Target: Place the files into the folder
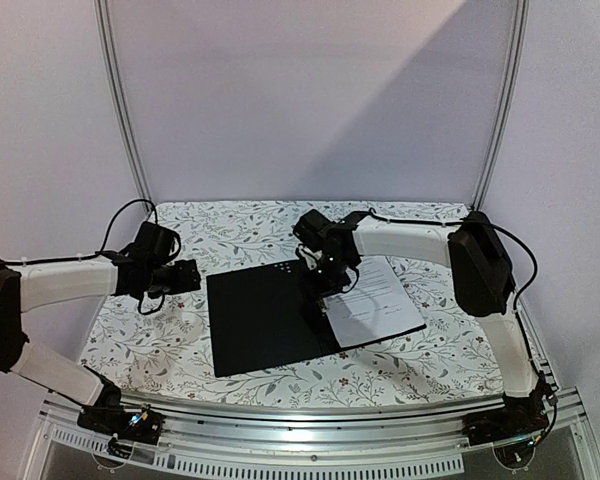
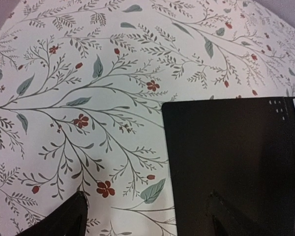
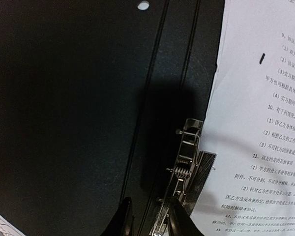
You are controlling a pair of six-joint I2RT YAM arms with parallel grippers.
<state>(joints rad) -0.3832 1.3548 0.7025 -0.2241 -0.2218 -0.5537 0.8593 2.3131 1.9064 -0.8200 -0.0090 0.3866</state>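
The folder (image 1: 260,320) lies open and flat on the table, black inside up. A white sheet of the files (image 1: 375,300) with fine black text rests on its right half, and its left edge lies under the metal clip (image 3: 187,157) by the spine. My right gripper (image 1: 320,300) hangs over that spine. In the right wrist view its fingertips (image 3: 150,206) stand a little apart, with the clip's lower lever between them, close to the right finger. My left gripper (image 1: 190,278) is open beside the folder's left edge (image 2: 167,162), one finger over the cloth, the other over the black cover.
A floral tablecloth (image 1: 160,330) covers the table. Metal frame posts (image 1: 125,110) rise at the back corners, in front of a plain wall. A metal rail (image 1: 310,425) runs along the near edge between the arm bases.
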